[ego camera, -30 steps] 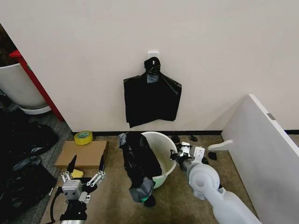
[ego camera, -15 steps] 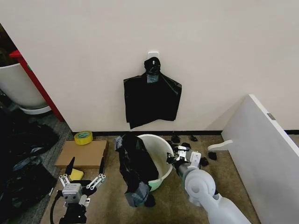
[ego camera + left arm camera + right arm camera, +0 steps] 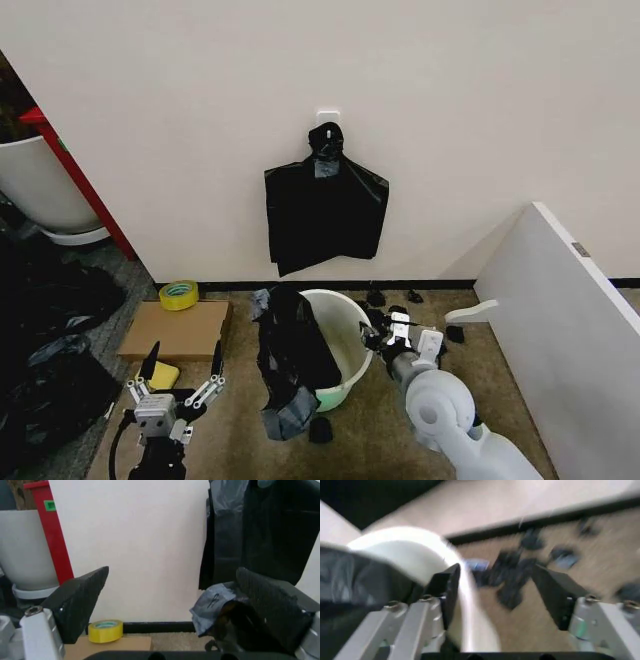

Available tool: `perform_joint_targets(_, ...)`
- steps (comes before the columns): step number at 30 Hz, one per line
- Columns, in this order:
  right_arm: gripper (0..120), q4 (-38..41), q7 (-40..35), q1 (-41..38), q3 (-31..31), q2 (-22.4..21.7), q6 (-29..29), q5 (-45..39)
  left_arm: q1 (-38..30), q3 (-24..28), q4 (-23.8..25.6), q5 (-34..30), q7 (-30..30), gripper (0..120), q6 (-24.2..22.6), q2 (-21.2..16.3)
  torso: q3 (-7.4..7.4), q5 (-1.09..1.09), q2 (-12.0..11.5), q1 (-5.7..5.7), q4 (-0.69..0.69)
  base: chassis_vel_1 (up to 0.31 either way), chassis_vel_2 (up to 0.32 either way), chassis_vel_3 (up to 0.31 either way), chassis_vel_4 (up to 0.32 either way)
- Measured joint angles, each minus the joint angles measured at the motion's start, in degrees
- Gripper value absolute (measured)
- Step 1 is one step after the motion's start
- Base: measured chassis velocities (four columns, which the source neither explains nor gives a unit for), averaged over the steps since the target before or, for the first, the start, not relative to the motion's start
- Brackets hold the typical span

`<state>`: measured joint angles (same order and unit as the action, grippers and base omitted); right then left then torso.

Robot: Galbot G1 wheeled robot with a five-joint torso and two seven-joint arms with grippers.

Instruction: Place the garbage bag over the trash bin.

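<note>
left gripper point(image 3: 180, 382) hung high at 7 o'clock over the cardboard and yellow sponge, fingers spread wide, nothing between them. right gripper point(image 3: 388, 330) was at 5 o'clock, jaws apart, just beside the rim of the trash bin point(image 3: 340, 325) on its 3 o'clock side, gripping nothing. the garbage bag point(image 3: 292, 360) hung draped over the bin's 9 o'clock rim, partly inside, its tail on the floor. cardboard sheet point(image 3: 172, 330) and yellow tape roll point(image 3: 179, 295) lay at 9 o'clock. black bag bundle point(image 3: 325, 205) hung on the wall at 12.
</note>
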<state>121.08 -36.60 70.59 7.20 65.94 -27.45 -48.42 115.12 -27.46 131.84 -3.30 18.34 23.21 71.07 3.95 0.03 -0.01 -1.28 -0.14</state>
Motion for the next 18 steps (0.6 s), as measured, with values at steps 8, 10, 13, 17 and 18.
perform_joint_targets(8,86,16.3,12.0,4.9,-0.4,-7.0,0.9,13.8,-0.7,0.1,-1.1,-1.3,0.0,100,-1.0,-0.5,-0.01,-0.03,0.0,0.00,-0.01,0.000,0.000,0.000,0.000)
perform_joint_targets(10,89,17.1,13.8,4.4,-1.8,-7.5,0.0,13.5,-0.8,0.1,-1.2,-1.4,0.0,100,-1.2,-0.5,0.00,-0.03,0.0,0.00,0.00,0.000,0.000,0.000,0.000)
perform_joint_targets(13,98,16.7,17.8,1.6,-6.1,-8.0,-3.4,11.8,-0.8,0.1,-1.2,-2.1,-0.1,100,-1.7,-0.6,-0.01,-0.02,0.0,0.00,0.00,0.000,0.000,0.000,0.000)
perform_joint_targets(17,100,14.1,19.3,-1.8,-10.6,-7.3,-6.1,10.3,-1.0,-0.1,-1.8,-2.4,-0.1,100,-1.8,-0.5,0.00,-0.03,0.0,0.00,0.01,0.000,0.000,0.000,0.000)
perform_joint_targets(18,99,12.8,19.0,-3.0,-12.3,-6.3,-6.7,9.7,-1.1,-0.1,-2.1,-2.6,-0.1,100,-1.9,-0.4,0.00,-0.02,0.0,0.00,0.00,0.000,0.000,0.000,0.000)
